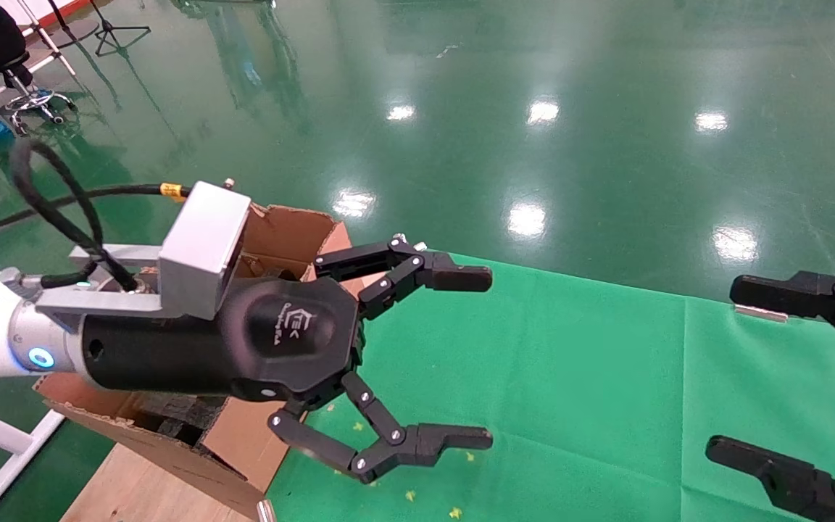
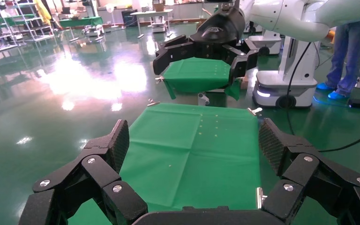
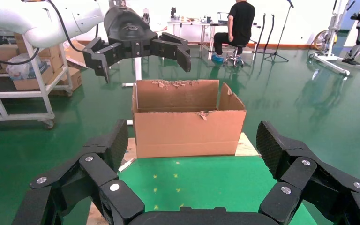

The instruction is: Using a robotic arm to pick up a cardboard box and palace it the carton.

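One carton (image 1: 280,232) sat on the desk (image 1: 570,377); logo text on the left end effector (image 1: 472,359) was unreadable. Left and right end effector (image 1: 744,370) were both spread wide, holding nothing.

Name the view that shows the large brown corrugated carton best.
The right wrist view: the large brown corrugated carton faces it whole, torn flaps up. In the head view the left gripper covers most of it; the left wrist view shows none.
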